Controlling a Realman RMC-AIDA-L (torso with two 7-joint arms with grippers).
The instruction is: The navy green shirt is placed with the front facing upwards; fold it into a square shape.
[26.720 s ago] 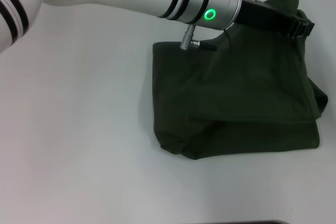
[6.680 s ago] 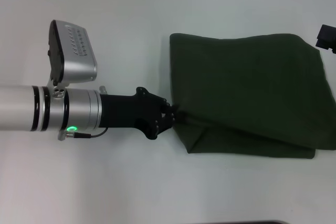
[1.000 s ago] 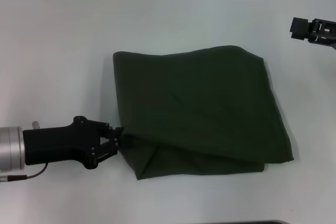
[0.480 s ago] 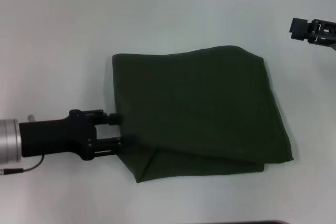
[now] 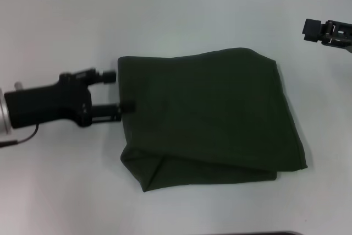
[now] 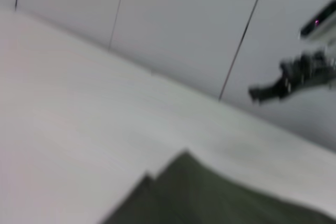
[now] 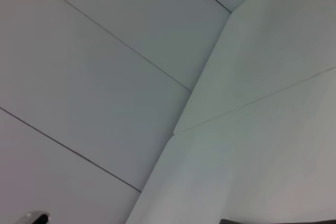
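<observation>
The shirt [image 5: 206, 114] lies folded into a rough square; near-left corner looks untidy. Left tool [image 5: 120, 90] gapes wide beside it, empty.

Plain dark olive-green folded cotton shirt [image 5: 209, 116], no pattern showing. Matte black left gripper [image 5: 120, 91], silver wrist band. Black right gripper [image 5: 324, 31]. Plain white smooth tabletop [image 5: 165, 9].
</observation>
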